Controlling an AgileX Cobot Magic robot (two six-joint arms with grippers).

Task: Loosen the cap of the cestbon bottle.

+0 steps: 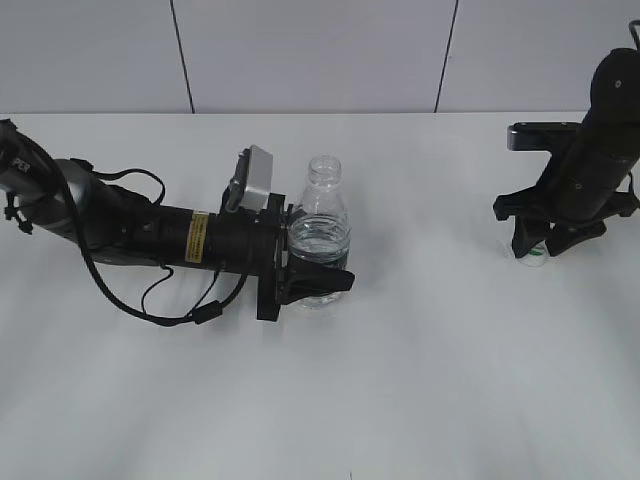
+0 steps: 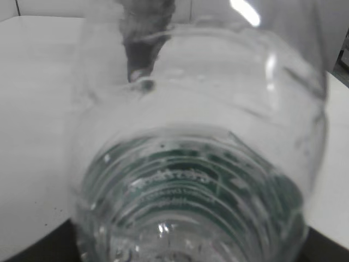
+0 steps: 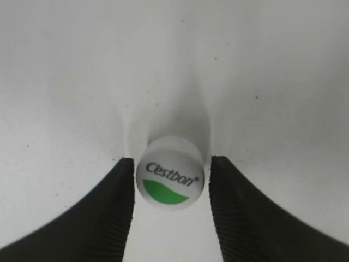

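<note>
Standing off to one side here, and it looks like the cap (image 3: 170, 177) is already off the cestbon bottle (image 1: 321, 232). The neck is bare and open at the top, so I'd call the loosening done and then some.

The left pincer (image 1: 318, 279) comes in low and sideways across the table (image 1: 400, 400) and is pinching the bottle round its lower body, keeping it upright. That makes sense to me: grab it low and the bottle can't spin or tip while the other arm works the top. The left wrist view is basically all clear plastic and green-tinted ridges, it's that close.

Well apart on the right side, the right pincer (image 1: 531, 247) points straight down at the table with the cap sitting between its fingers (image 3: 117, 210). In the right wrist view the cap rests flat on the table, logo up, and the two black pads stand just either side of it. There's a sliver of white showing on each side, so I read the pincer as spread and letting go rather than gripping.

My guess is it's parking the cap far from the bottle so nothing gets knocked.
</note>
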